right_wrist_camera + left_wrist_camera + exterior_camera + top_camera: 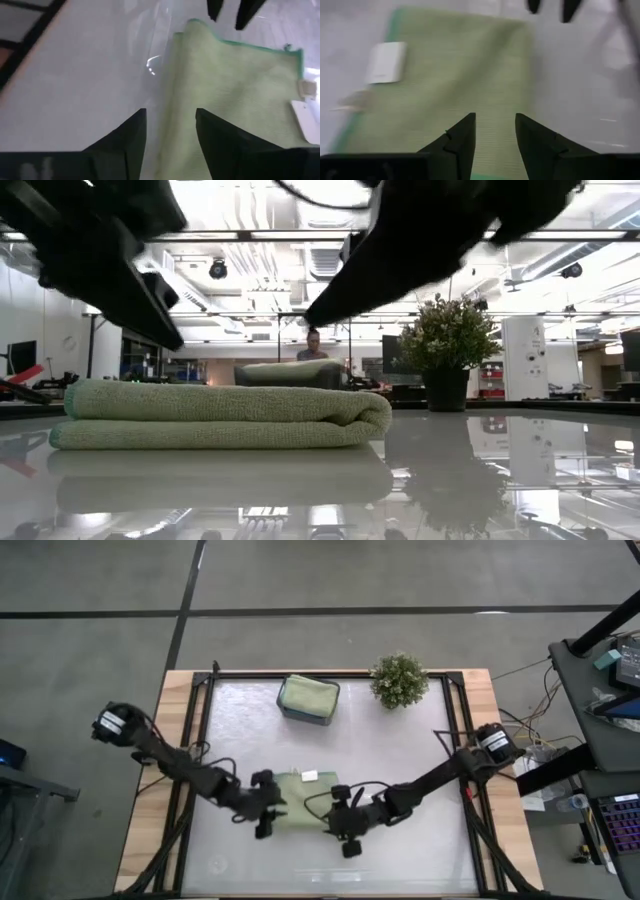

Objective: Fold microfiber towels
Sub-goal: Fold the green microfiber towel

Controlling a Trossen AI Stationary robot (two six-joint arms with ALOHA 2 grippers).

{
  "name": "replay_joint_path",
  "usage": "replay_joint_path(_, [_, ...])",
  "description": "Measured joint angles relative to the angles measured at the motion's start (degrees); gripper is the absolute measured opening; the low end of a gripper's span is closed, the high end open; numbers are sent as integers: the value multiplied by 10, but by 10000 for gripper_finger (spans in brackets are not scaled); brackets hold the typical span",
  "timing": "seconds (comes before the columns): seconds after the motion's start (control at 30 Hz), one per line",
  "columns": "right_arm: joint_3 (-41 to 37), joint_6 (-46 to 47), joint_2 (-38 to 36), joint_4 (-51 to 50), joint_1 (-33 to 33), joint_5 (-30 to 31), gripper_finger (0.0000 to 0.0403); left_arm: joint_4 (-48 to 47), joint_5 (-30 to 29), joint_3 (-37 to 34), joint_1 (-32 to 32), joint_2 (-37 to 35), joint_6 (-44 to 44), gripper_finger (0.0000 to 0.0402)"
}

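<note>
Folded sage-green microfiber towel [297, 802] lying flat on the near-middle of the glossy table [400, 750], flanked by both grippers.

The towel is judged light, soft and limp, likely to sag and unfold if lifted by one layer; it would best be taken at an edge or corner with all layers pinched together. In the low view it is seen stacked in thick layers, its rounded fold toward the potted plant [447, 345] and its long axis lying across that view. The white tag [386, 62] is seen on top. The left gripper [494, 135] is held over the towel, fingers apart and empty; the right gripper [170, 131] hangs at the towel's edge, fingers likewise apart, nothing clamped. A second folded towel [307, 696] rests in the tray [306, 716] at the far side.
</note>
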Motion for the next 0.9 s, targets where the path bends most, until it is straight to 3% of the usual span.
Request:
replay_joint_path(0.2, [25, 2, 1, -44, 25, 6, 164, 39, 9, 12, -72, 29, -18, 128])
replay_joint_path(0.33, [13, 35, 1, -37, 28, 51, 164, 37, 7, 17, -95, 61, -25, 161])
replay_joint_path(0.57, [8, 46, 40, 7, 28, 74, 164, 35, -71, 19, -96, 118, -8, 226])
replay_joint_path(0.9, [9, 54, 96, 5, 28, 110, 164, 37, -75, 36, -97, 174, -11, 206])
